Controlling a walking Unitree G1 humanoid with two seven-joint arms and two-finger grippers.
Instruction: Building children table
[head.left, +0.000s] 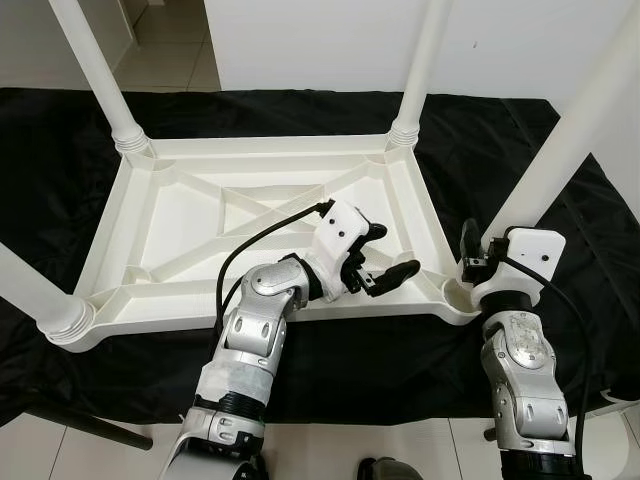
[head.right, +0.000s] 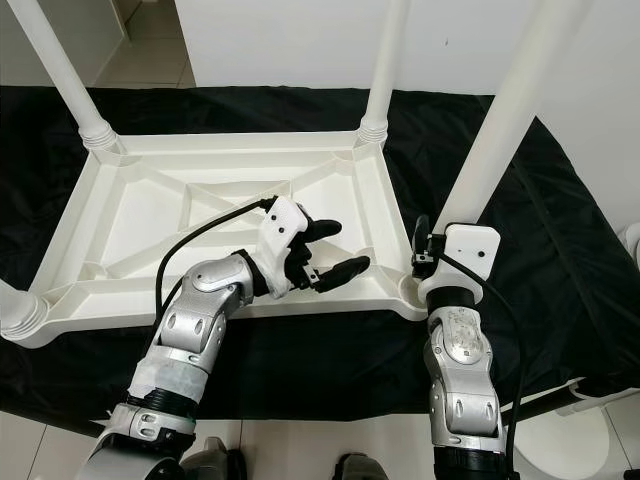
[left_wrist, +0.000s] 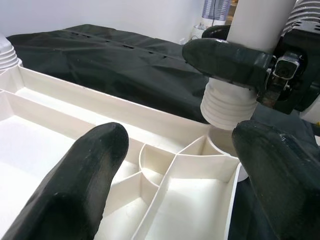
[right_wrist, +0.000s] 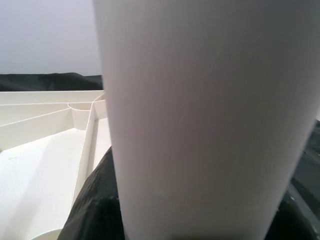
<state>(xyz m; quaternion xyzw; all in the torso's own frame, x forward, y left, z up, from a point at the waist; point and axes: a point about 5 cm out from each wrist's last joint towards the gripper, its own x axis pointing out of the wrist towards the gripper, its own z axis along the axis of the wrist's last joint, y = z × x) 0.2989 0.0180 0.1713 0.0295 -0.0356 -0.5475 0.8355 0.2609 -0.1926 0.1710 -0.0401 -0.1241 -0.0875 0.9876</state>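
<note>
Nearest the head camera, 2 silver arms reach forward over the near edge of an upturned white tabletop (head.left: 190, 225) that lies on a black cloth (head.left: 60, 150).

At the near right corner, the right gripper (head.left: 478, 258) is closed around the base of a white table leg (head.left: 560, 150), which rises steeply up and to the right from the corner socket (head.left: 452, 292). Its wrist view is taken up almost wholly by that leg (right_wrist: 200, 115), pressed close to the lens, with a dark fingertip (right_wrist: 95, 200) against it and the ribbed underside of the tabletop (right_wrist: 40, 165) beyond.

Just to the left, the left gripper (head.left: 385, 255) hovers over the near rim of the tabletop, its 2 black fingers spread apart and holding nothing, aimed at the same corner. Its wrist view shows what the head views cannot: the leg's ribbed, threaded end (left_wrist: 230, 107) sitting just above the round socket (left_wrist: 225, 145), with the right gripper's finger (left_wrist: 225, 60) wrapped across the leg above the threads.

Farther out, 3 more legs stand screwed into the other corners: 1 at the far left (head.left: 100, 70), 1 at the far right (head.left: 420, 60), and 1 at the near left (head.left: 30, 290).
</note>
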